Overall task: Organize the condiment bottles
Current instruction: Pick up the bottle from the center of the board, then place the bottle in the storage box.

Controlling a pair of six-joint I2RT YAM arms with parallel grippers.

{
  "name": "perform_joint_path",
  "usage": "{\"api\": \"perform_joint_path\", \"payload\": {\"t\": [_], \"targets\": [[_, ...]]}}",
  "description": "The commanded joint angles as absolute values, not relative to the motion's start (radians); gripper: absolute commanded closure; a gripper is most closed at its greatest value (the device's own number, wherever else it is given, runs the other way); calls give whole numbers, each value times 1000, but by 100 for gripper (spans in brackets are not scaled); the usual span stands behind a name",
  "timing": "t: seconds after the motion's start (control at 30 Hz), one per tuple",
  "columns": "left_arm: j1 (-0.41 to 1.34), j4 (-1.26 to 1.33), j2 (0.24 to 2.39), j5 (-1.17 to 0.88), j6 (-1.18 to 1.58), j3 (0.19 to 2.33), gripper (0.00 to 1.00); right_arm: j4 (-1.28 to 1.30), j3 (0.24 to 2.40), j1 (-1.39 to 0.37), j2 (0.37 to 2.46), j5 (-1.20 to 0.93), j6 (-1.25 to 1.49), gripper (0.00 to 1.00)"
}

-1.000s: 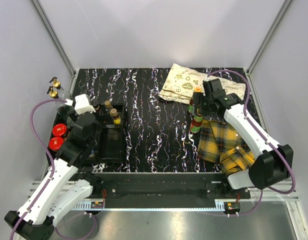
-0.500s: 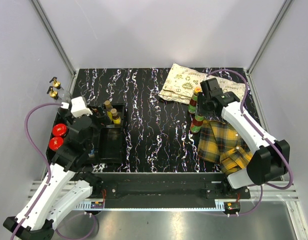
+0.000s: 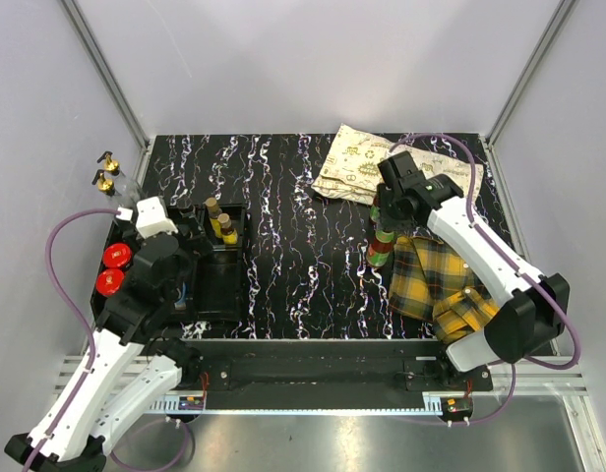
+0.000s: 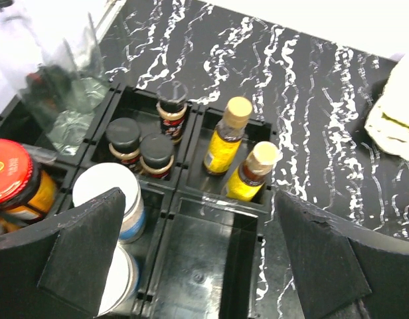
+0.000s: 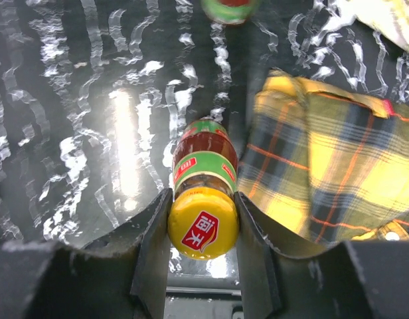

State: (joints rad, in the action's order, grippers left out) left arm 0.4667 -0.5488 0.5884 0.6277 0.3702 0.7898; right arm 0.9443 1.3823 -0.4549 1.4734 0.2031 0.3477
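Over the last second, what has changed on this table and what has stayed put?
The right end effector, shut on a yellow-capped sauce bottle, has swung a little leftward, carrying the bottle along. The left end effector, open and empty, drew back slightly leftward over the black tray. The bottles in the tray, the red-lidded jars and the plaid cloth stayed put.

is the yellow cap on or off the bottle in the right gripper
On: the yellow cap sits atop the bottle, clamped by the right gripper.

Top camera overlooks the whole table [image 3: 303, 211] — each wrist camera peers down closely at one side.
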Motion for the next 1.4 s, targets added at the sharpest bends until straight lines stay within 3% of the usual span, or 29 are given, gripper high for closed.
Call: {"api": "perform_joint_path", "payload": {"t": [0.0,0.3,0.67,0.9,1.2,1.37], "targets": [[463,-580,577,667,359,850,1,936,1555,-544,1450,212,351,100],[463,-650,571,733,414,894,1,991,1854,-777,1558,221,282,100],[420,-787,698,861,543,969,1,1002,2300,-975,1845,224,123,100],[200,-759,735,713,480,962,1,997,2526,-1069,2043,212,78,100],[-112,-755,664,565,449,907,1,894,2557,-1170,2175,183,74,100],[-192,-816,673,517,537,930,1,868,2577,-1209,2238,204,55,100]]}}
